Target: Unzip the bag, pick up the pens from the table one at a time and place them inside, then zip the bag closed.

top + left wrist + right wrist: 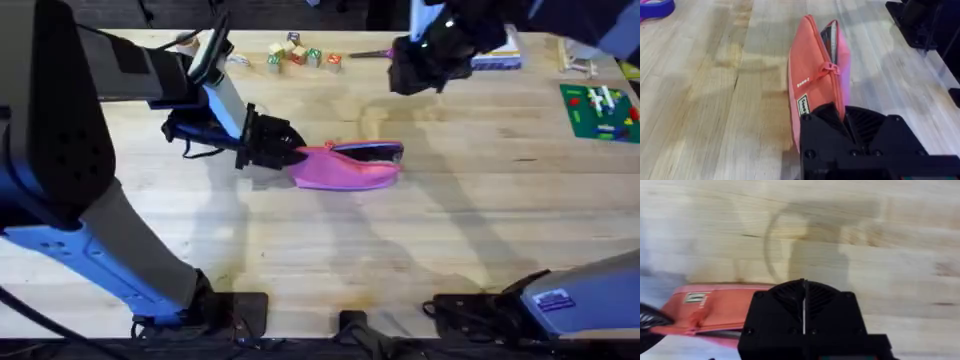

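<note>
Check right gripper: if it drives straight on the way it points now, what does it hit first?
Probably bare table. The right gripper looks shut, held above the wood, with the pink bag off to one side. Depth is unclear, so it might clip the bag's edge.

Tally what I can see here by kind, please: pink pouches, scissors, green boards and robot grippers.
Pink pouch: 1
Scissors: 1
Green board: 1
Robot grippers: 2, the left gripper and the right gripper
Total: 5
</note>
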`<move>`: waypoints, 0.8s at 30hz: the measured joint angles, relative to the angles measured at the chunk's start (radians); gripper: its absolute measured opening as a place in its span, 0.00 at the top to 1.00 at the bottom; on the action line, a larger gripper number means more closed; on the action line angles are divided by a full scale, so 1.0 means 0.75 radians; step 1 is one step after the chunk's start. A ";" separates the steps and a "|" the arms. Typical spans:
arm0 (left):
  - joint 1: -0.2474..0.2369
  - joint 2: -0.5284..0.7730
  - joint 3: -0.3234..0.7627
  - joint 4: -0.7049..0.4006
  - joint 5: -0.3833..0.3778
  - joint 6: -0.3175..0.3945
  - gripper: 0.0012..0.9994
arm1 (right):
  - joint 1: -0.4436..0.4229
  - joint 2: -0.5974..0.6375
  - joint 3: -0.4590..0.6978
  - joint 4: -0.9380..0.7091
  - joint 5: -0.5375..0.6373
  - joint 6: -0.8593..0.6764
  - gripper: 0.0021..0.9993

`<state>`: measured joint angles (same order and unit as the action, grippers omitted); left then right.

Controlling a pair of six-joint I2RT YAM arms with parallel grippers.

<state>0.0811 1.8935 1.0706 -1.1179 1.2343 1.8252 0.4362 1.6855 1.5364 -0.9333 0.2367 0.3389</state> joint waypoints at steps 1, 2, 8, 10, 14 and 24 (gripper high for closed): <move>0.000 0.000 0.000 0.000 0.000 0.000 0.96 | -0.021 0.001 0.000 -0.010 0.003 0.001 0.97; 0.000 0.000 0.000 0.000 0.000 0.000 0.96 | -0.039 0.001 0.000 -0.016 0.004 0.001 0.97; 0.000 0.000 0.000 0.000 0.000 0.000 0.96 | -0.093 -0.039 0.000 -0.014 -0.241 -0.144 0.97; 0.000 0.000 0.000 0.000 0.000 0.000 0.96 | -0.085 -0.069 0.000 -0.016 -0.334 -0.197 0.91; 0.000 0.000 0.000 0.000 0.000 0.000 0.96 | -0.070 -0.144 0.000 -0.019 -0.441 -0.259 0.37; 0.000 0.000 0.000 0.001 0.001 0.000 0.96 | -0.071 -0.311 0.000 -0.023 -0.503 -0.294 0.00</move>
<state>0.0811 1.8935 1.0706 -1.1172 1.2346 1.8252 0.3832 1.4523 1.5364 -0.9508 -0.1402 0.1184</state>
